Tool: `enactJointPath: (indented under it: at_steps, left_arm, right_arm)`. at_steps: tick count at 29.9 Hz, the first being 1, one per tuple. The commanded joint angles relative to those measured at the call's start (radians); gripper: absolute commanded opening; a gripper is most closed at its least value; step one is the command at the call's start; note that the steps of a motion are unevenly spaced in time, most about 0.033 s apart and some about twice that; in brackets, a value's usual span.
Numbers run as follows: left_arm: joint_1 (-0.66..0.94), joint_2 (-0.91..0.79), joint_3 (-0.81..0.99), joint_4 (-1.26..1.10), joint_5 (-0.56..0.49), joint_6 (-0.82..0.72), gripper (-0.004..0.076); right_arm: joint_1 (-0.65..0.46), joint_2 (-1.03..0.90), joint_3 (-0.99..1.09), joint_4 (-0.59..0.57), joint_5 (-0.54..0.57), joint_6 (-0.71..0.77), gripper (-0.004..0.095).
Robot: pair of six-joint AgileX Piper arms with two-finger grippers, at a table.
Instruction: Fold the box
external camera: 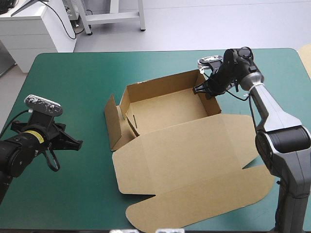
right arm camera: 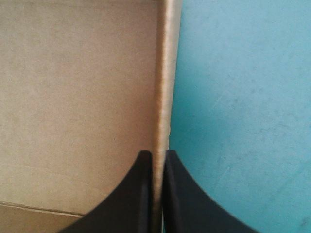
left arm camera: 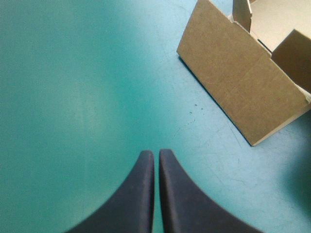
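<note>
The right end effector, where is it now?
High view: the right end effector is over the far right part of the table, shut on the right wall of the box, away from the left end effector near its left edge.

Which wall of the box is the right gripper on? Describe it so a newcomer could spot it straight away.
At the table's middle lies the box, an open tray with its lid flat on the near side. The gripped wall is the tray's right one, upright. It alone has the right gripper pinching its top edge.
</note>
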Motion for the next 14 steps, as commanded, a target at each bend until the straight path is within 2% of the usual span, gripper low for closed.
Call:
enactJointPath:
  at_steps: [1, 3, 5, 8, 10, 12, 14]
  left_arm:
    - [0.001, -0.01, -0.024, 0.002, -0.049, -0.009, 0.0011]
    - [0.001, -0.01, -0.024, 0.002, -0.051, -0.009, 0.0012]
    - [0.001, -0.01, -0.024, 0.002, -0.051, -0.009, 0.0012]
    - [0.001, -0.01, -0.024, 0.002, -0.051, -0.009, 0.0012]
    - [0.001, -0.01, -0.024, 0.002, -0.053, -0.009, 0.0012]
    - [0.001, -0.01, -0.024, 0.002, -0.057, -0.023, 0.0012]
    - [0.001, -0.01, -0.024, 0.002, -0.057, -0.033, 0.0012]
  right_arm:
    - [-0.003, -0.065, -0.027, -0.018, 0.02, -0.001, 0.0008]
    - [-0.003, -0.072, -0.027, -0.025, 0.02, -0.001, 0.0108]
    - [-0.003, -0.079, -0.027, -0.021, 0.02, -0.001, 0.0266]
    - [-0.003, -0.104, -0.03, -0.004, 0.02, -0.025, 0.0594]
    - [-0.003, -0.115, -0.031, -0.006, 0.02, -0.025, 0.0736]
    - [-0.003, -0.12, -0.04, -0.009, 0.02, -0.025, 0.0791]
    - [-0.003, -0.12, -0.042, -0.015, 0.02, -0.027, 0.0788]
